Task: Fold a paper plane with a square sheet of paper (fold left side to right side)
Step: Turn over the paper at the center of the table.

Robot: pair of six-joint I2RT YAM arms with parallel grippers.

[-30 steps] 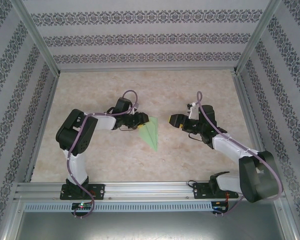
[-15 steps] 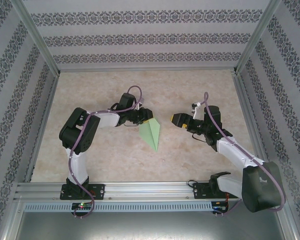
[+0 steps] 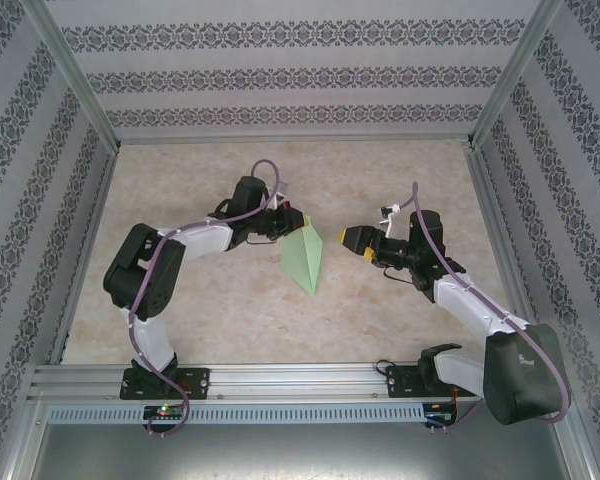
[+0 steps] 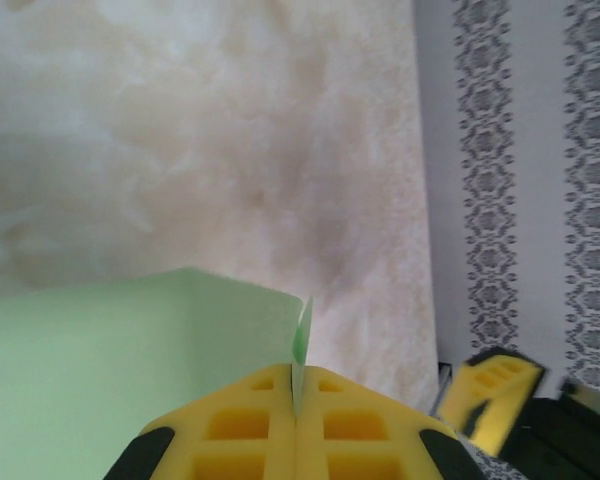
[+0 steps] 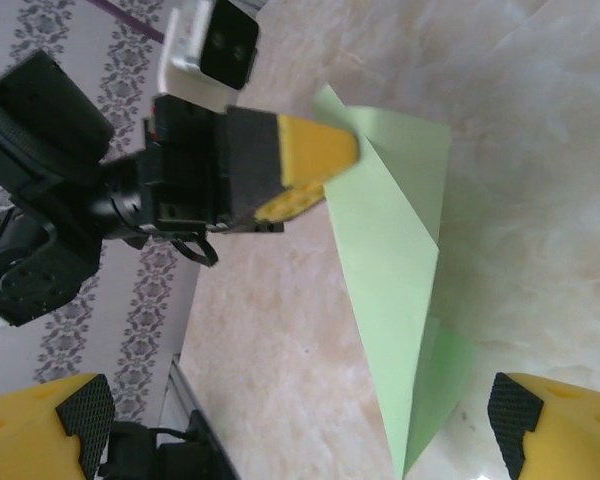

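Observation:
The light green paper plane (image 3: 306, 258) is a narrow pointed dart held up between the arms, its tip toward the near edge. My left gripper (image 3: 299, 222) is shut on the dart's far wide end. In the left wrist view the yellow fingers (image 4: 230, 430) press together on a thin upright paper edge (image 4: 301, 345), and the rest of the paper (image 4: 100, 350) spreads out to the left. My right gripper (image 3: 351, 238) stands open just right of the dart, apart from it. Its view shows its fingertips (image 5: 40, 425) spread wide around nothing, with the paper plane (image 5: 390, 250) beyond.
The marble-patterned table (image 3: 200, 310) is fenced by patterned walls (image 3: 300, 75) and aluminium posts. A metal rail (image 3: 300, 380) with both arm bases runs along the near edge. The left gripper's yellow fingers (image 5: 305, 165) show in the right wrist view.
My left gripper has closed on the paper's wide end and shifted slightly right and away. The right gripper has opened wide and risen a little.

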